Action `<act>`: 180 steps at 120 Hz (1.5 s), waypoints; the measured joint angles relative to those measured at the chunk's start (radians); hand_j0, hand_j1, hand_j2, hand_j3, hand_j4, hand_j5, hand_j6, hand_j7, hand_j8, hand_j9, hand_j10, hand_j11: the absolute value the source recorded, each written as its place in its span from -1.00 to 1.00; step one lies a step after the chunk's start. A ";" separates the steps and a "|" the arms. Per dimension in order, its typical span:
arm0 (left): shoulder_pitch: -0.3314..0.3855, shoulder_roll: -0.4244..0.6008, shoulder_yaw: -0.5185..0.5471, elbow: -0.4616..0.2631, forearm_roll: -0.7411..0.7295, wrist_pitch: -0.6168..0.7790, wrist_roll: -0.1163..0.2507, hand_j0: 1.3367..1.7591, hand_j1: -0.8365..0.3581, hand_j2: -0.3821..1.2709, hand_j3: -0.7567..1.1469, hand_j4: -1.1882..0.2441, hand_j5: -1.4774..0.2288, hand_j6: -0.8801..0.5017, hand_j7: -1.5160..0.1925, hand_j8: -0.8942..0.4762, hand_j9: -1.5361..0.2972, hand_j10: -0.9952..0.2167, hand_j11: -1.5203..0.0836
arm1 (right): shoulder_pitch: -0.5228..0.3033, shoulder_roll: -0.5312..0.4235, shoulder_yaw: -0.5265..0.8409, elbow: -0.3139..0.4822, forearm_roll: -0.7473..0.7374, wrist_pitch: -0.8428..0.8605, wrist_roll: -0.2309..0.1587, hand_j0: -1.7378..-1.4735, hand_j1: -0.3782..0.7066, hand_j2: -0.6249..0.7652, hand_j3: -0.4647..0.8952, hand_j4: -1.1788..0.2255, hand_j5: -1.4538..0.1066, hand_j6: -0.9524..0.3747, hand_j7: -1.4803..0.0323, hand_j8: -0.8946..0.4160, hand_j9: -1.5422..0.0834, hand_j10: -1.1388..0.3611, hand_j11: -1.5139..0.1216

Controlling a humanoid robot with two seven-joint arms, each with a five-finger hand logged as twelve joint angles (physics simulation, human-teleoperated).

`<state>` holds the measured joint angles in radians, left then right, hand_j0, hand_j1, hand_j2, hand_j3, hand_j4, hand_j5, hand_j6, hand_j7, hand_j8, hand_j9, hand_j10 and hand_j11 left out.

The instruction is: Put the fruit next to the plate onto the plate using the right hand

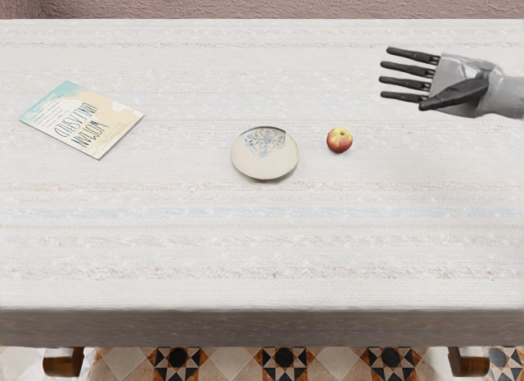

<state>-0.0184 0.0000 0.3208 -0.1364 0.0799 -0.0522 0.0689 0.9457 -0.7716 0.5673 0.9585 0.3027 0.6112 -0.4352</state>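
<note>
A small red and yellow apple [339, 139] lies on the table just right of a round pale plate [264, 152] with a blue pattern in its middle. The plate holds nothing. My right hand [412, 77] comes in from the right edge, up and to the right of the apple, well apart from it. Its dark fingers [407, 69] stretch out straight toward the left and hold nothing. The left arm does not show.
A booklet [81, 118] with a teal and cream cover lies flat at the far left of the table. The table's front edge [262, 311] runs across the lower part of the view, with patterned floor below it.
</note>
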 joint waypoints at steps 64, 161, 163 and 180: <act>0.000 0.000 0.000 0.000 0.000 0.000 0.000 0.52 0.49 -0.48 -0.21 0.32 0.36 -0.08 0.40 -0.05 0.33 0.24 0.50 | 0.099 0.018 0.082 0.122 -0.802 -0.011 0.044 -0.40 -0.86 -0.11 -0.32 0.63 0.80 0.38 0.89 0.31 0.84 0.47 0.79; 0.000 0.000 0.000 0.000 0.000 0.000 0.000 0.52 0.49 -0.48 -0.21 0.32 0.36 -0.08 0.40 -0.05 0.33 0.24 0.50 | 0.077 0.248 -0.178 0.335 -1.297 -0.731 -0.003 -0.40 -0.70 -0.13 -0.32 0.52 0.68 0.26 0.77 0.19 0.72 0.37 0.67; 0.000 0.000 0.000 0.000 0.000 0.000 0.000 0.52 0.49 -0.48 -0.21 0.32 0.36 -0.08 0.40 -0.05 0.33 0.24 0.50 | 0.077 0.250 -0.184 0.335 -1.302 -0.738 -0.003 -0.40 -0.69 -0.13 -0.32 0.51 0.67 0.25 0.76 0.18 0.71 0.36 0.66; 0.000 0.000 0.000 0.000 0.000 0.000 0.000 0.52 0.49 -0.48 -0.21 0.32 0.36 -0.08 0.40 -0.05 0.33 0.24 0.50 | 0.075 0.265 -0.219 0.334 -1.332 -0.784 -0.001 -0.40 -0.57 -0.15 -0.32 0.43 0.57 0.17 0.66 0.10 0.62 0.29 0.58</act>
<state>-0.0184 0.0000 0.3211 -0.1365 0.0798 -0.0522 0.0690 1.0210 -0.5066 0.3486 1.2926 -1.0298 -0.1729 -0.4361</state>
